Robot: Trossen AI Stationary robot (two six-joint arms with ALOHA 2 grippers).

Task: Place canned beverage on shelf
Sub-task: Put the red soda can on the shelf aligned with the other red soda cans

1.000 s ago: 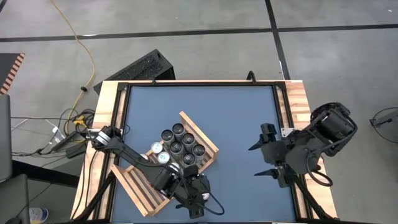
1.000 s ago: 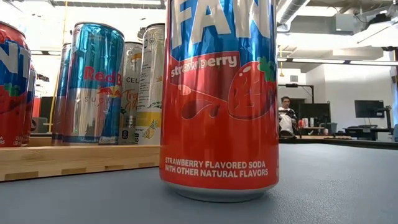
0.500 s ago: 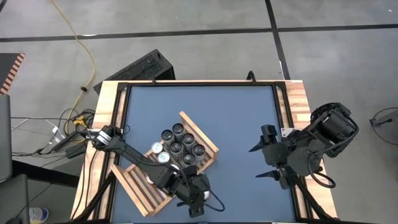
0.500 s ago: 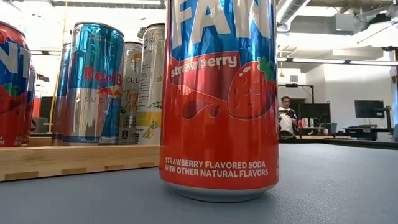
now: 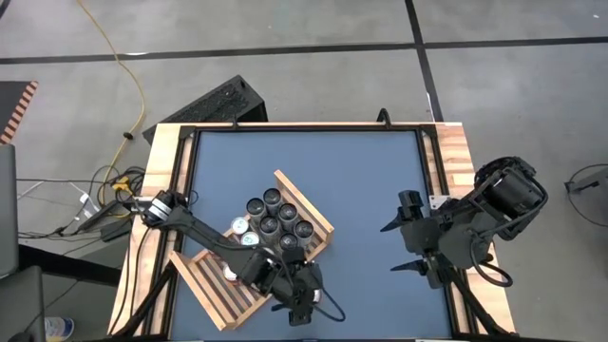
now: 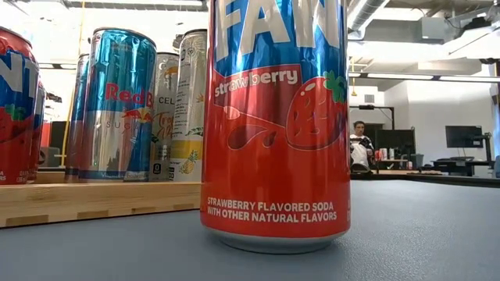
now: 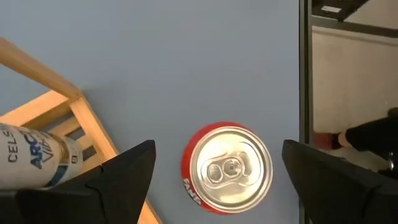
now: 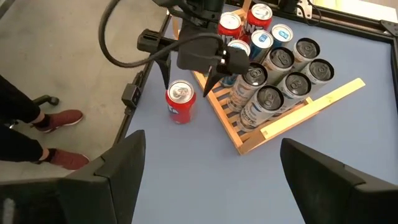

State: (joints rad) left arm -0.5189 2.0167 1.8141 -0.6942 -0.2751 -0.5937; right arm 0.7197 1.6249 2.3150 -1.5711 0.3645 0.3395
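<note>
Red and blue fill the low view, where a strawberry soda can (image 6: 275, 125) stands upright on the blue-grey table (image 6: 406, 234), just beside the wooden shelf (image 6: 94, 199) but not on it. Seen from the left wrist, the can's silver top (image 7: 227, 169) sits between that arm's 2 dark fingers, which stand wide on either side without touching it. So the left gripper (image 8: 214, 65) is open above the can and holds nothing; the right wrist view shows it hanging beside the shelf with the can (image 8: 180, 102) free on the table below. Farther in, about 10 cans (image 8: 283, 74) already stand packed on the shelf's slats, with bare slats still showing at its near end (image 5: 214, 285). By my reading the job is mostly done: this can still has to be gripped, lifted over the raised frame and set on the slats. Across the table the right gripper (image 5: 407, 242) waits, spread wide and empty.
</note>
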